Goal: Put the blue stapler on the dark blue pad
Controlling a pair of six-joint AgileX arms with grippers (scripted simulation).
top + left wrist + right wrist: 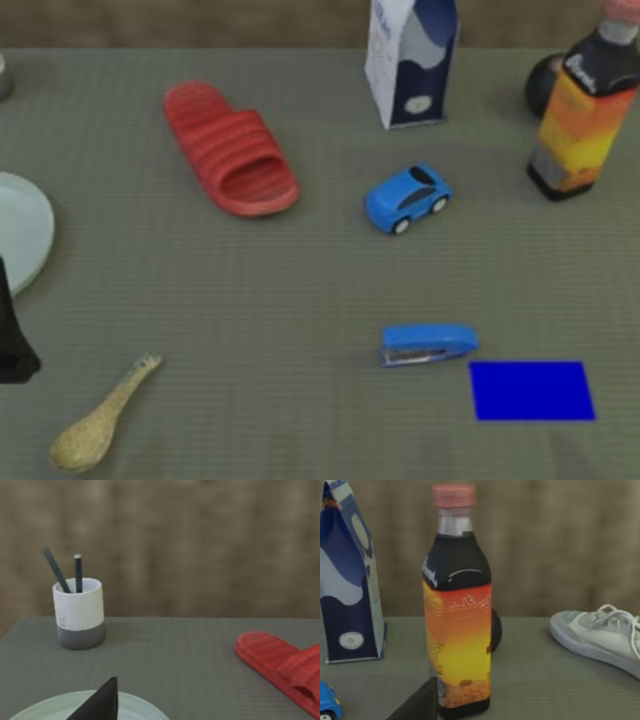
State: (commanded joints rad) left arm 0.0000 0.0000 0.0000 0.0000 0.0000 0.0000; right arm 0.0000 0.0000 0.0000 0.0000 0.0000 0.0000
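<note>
Top view: the blue stapler [428, 344] is lying flat toward the table's [300, 300] front right, its right end just beside the dark blue pad [532, 390] but not on it; the pad is sitting near the front right corner. A blue toy car [407, 198] is standing behind the stapler, a blue-and-white carton [410, 60] is standing at the back edge, and a dark bottle [585, 110] with an orange label is standing at the back right. A red slipper [230, 148] is lying left of centre, a pale plate [22, 230] is sitting at the left edge, and a speckled spoon [100, 420] is lying near the front left corner. The left arm [14, 340] is showing as a black shape at the left edge; the right arm is not showing. Left wrist view: one dark fingertip of the left gripper [100, 705] is hanging over the plate [140, 707]; whether it is apart or together I cannot tell. A white-and-grey cup [79, 612] is holding two dark pens. Right wrist view: one dark fingertip of the right gripper [420, 702] is showing beside the bottle [457, 610], spread unclear; a white sneaker [600, 632] is lying beyond.
</note>
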